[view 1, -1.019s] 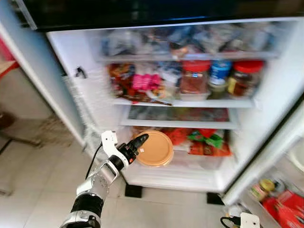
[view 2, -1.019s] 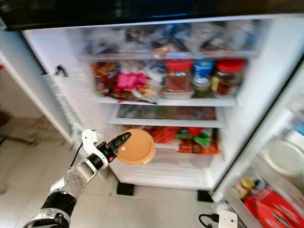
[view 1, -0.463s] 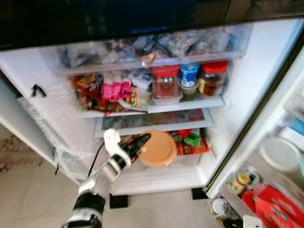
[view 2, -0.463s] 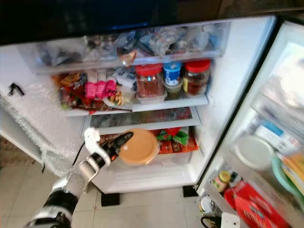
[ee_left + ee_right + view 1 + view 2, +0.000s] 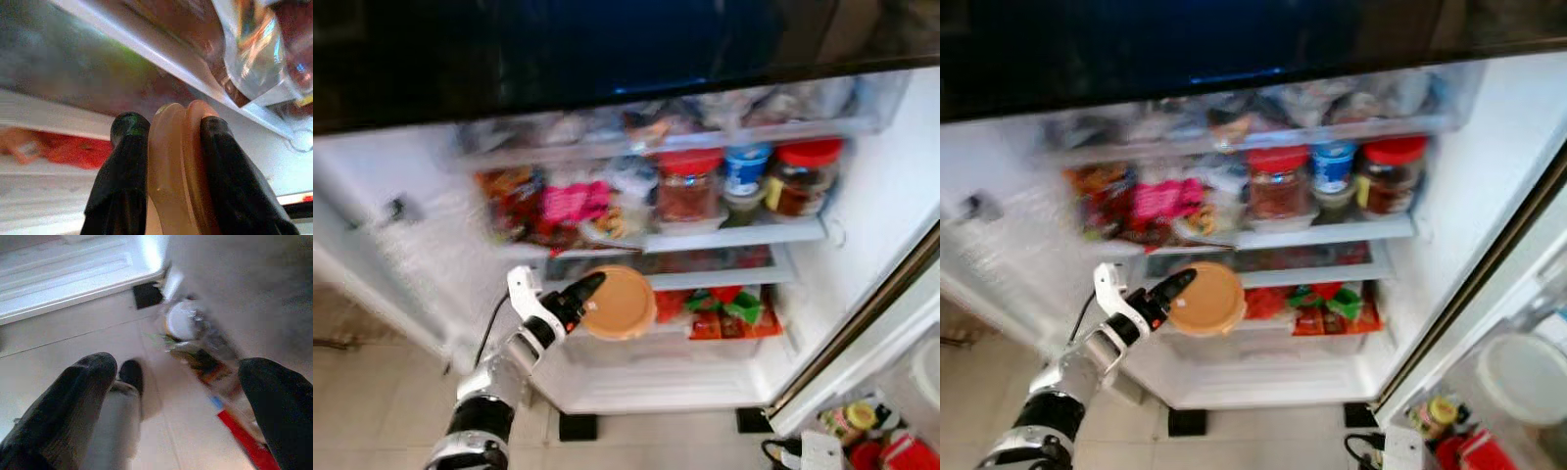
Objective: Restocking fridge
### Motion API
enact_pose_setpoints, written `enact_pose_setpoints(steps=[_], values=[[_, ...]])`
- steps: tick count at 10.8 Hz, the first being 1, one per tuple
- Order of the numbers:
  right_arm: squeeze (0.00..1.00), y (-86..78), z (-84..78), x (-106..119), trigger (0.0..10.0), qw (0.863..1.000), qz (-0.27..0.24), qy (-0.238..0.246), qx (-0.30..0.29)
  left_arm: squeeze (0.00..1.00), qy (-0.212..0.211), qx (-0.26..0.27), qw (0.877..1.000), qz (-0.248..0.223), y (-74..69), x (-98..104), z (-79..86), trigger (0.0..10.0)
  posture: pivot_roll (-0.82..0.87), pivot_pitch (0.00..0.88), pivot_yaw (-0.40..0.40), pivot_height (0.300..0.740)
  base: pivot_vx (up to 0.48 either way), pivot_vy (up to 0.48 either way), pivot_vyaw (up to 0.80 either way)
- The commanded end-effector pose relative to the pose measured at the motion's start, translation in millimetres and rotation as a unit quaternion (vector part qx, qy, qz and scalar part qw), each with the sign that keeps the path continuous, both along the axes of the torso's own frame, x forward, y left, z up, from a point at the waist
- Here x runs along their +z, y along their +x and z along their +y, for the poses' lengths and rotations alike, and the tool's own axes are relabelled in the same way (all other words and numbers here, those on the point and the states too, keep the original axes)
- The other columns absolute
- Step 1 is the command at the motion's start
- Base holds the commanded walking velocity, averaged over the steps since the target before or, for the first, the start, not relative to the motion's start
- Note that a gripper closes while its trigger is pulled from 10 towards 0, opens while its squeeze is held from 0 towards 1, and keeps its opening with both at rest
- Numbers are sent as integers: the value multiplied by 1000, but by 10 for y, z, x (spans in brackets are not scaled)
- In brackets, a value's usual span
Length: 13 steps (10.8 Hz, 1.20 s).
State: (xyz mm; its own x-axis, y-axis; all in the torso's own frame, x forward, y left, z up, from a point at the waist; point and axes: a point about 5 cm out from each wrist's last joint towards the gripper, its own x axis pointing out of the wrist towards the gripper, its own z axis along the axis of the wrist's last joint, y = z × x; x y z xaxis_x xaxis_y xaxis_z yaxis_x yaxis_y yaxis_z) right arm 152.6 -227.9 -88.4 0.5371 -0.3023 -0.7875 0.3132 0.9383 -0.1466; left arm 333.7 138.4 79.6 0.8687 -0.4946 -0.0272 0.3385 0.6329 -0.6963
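Left pincer [image 5: 590, 291]: clamped on the rim of the round container [image 5: 619, 303]; the wrist view shows one black finger [image 5: 120, 186] on each face of the orange edge [image 5: 177, 166].
Right pincer [image 5: 176, 396]: fingers spread apart, nothing between them, hanging low over the tiled floor [image 5: 88, 347] beside the fridge base.
Container position: held on edge in the air, in front of the fridge [image 5: 881, 225] opening, at the height of the glass shelf [image 5: 705, 281] and just above the drawer with red and green packets [image 5: 729, 308].
Landmark: the red-lidded jar [image 5: 684, 183] stands on the shelf above and to the right of the container.
Handling, stiffness: judged a rigid plastic tub with a lid; the rim does not appear to bend under the grip.
Handling, weight: cannot be read from the frames; contents are hidden.
Handling, slip: smooth plastic gripped at one edge only; it may pivot between the fingers if swung fast.
Preferred hold: the rim where lid and tub meet, as taken now; keep the lid seam inside the grip.
Focus: head views are blurred.
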Motion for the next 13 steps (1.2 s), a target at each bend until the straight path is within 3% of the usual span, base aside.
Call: enact_pose_setpoints(steps=[1,7,13], values=[[0,-48,-38,-10,10000,1000,7,-7,-11,0,9,-8,1000,-10,26,50,-26,10000,-19,109,82,740,0,0,0],[0,-82,-19,-26,10000,1000,11,-7,-9,0,6,-21,1000,0,-45,-24,-42,10000,-26,74,88,740,0,0,0],[0,-68,-28,-16,10000,1000,2,-5,-7,0,30,-12,999,36,-193,-286,46,10000,-41,29,83,740,0,0,0]])
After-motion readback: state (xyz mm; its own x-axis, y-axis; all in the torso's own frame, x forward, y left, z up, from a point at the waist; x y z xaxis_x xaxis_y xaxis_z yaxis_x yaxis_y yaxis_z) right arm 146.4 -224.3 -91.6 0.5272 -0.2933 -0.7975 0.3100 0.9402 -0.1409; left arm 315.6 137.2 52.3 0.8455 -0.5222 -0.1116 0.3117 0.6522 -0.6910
